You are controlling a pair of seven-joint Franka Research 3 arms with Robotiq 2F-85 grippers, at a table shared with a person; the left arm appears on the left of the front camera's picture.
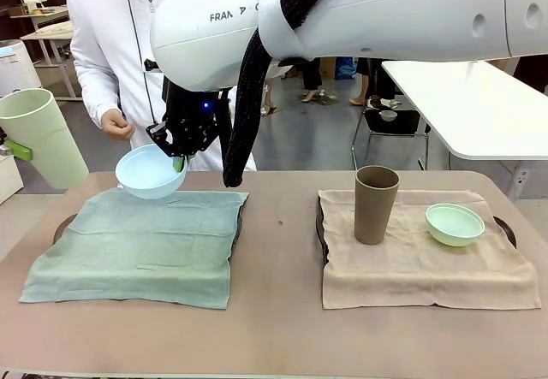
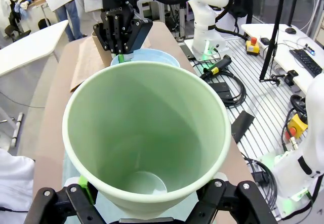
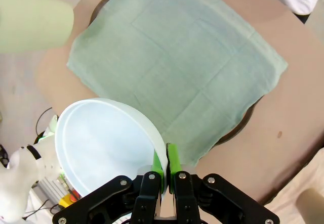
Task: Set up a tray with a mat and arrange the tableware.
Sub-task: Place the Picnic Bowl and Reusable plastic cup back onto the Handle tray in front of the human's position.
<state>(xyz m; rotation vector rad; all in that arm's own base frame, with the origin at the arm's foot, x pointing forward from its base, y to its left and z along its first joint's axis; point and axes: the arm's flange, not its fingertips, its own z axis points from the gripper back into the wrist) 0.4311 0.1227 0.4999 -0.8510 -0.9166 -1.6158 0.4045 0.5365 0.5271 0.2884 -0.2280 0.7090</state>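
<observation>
Your right gripper [image 1: 178, 162] pinches the light blue bowl [image 1: 150, 172] by its rim above the green mat [image 1: 137, 244] (tray beneath), while your left gripper [image 2: 147, 196] clasps the pale green cup [image 1: 38, 136] off the table's edge.

The right arm reaches from the right side across the middle to the left, its wrist pointing down. The right pincer [image 1: 179, 162] hangs above the bench with its green-padded fingers [image 3: 172, 159] pinched close together on the rim of the light blue bowl [image 1: 149, 172], one pad inside and one outside. The left pincer [image 2: 147, 204] sits at the far left edge, its black fingers spread around the middle of the pale green cup [image 2: 144, 138], gripping it tilted. The person's hand [image 1: 117, 124] hangs loosely curled at the far side.
</observation>
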